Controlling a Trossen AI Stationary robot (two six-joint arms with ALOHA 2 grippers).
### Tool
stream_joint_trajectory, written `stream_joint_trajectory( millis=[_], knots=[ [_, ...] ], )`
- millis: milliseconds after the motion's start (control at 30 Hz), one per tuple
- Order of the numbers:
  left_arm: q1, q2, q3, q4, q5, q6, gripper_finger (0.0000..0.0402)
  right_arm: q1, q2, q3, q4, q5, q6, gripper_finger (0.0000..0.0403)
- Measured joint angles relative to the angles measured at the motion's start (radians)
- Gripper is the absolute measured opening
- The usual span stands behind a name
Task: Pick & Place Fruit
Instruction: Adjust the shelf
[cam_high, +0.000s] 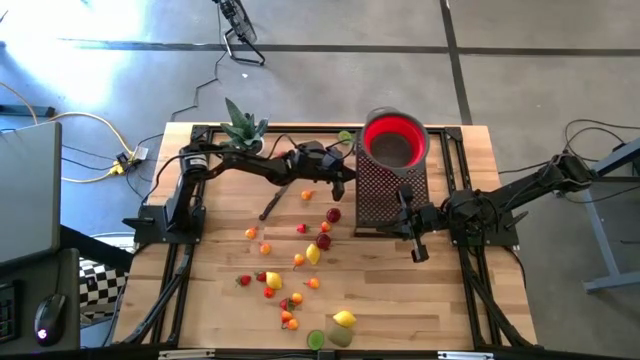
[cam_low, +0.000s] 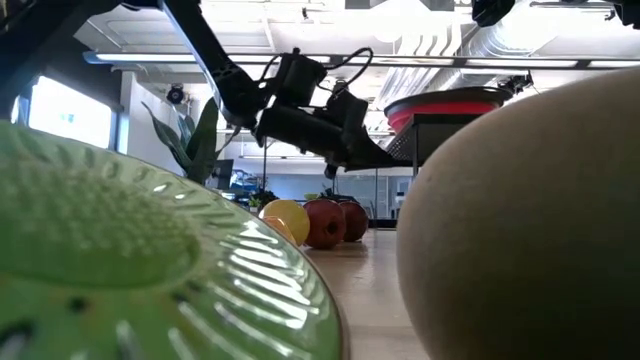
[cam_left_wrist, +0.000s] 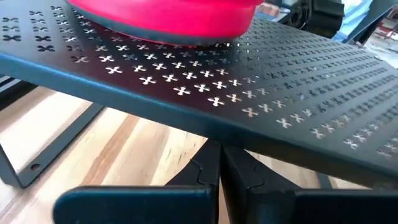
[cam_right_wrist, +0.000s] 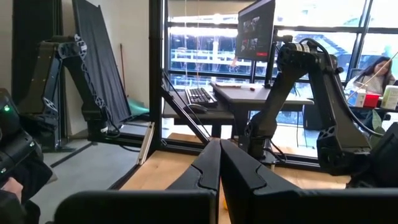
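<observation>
Your left gripper (cam_high: 350, 176) has its two dark fingers (cam_left_wrist: 208, 171) pressed together with nothing between them. In the high view it sits just above the centre of the frame, at the left edge of the black perforated metal stand (cam_high: 390, 195); the left wrist view shows the fingertips pointing under the stand's cross-punched top plate, above the pale wooden table (cam_high: 440, 300). The round red bowl (cam_high: 395, 140) rests on the upper end of that stand, right of centre near the top of the table.

Your right gripper (cam_high: 418, 250) is also closed and empty, its fingers (cam_right_wrist: 214, 168) meeting in a thin seam. In the high view it hangs just below the stand's lower right corner, with the right arm folded back toward the right edge of the table.

The small toy fruits (cam_high: 312, 254), red, orange, yellow and green, lie scattered over the table from the centre down to the lower middle of the high frame, none of them touching either gripper. A green spiky potted plant (cam_high: 243, 127) stands at the upper left of the table, and a dark-handled knife (cam_high: 274, 203) lies left of centre under the left arm.

In the low view a green ridged fruit (cam_low: 130, 270) fills the lower left and a tan rounded fruit (cam_low: 540, 230) the right, with a yellow and two dark red fruits (cam_low: 312, 222) between them farther off.
</observation>
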Motion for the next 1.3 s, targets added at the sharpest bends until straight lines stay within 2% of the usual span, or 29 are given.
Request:
stream_joint_trajectory(
  millis=[333,600,900,1167,1300],
  knots=[
    [0.000,-0.002,0.008,-0.089,0.016,-0.013,0.0000,0.000,0.000,0.000,-0.001,-0.001,0.003,0.0002],
    [0.009,-0.028,0.005,-0.179,-0.042,0.027,0.0000,0.000,0.000,0.000,-0.005,-0.003,0.025,0.0002],
    [0.022,-0.137,0.005,-0.387,-0.138,0.162,0.0000,0.000,0.000,0.000,-0.004,-0.003,0.026,0.0002],
    [0.094,-0.194,0.005,-0.532,-0.136,0.187,0.0000,0.011,0.000,0.000,-0.003,0.006,0.025,0.0002],
    [0.132,-0.225,0.005,-0.569,-0.071,0.206,0.0000,0.040,0.000,0.000,0.000,0.047,0.017,0.0002]
  ],
)
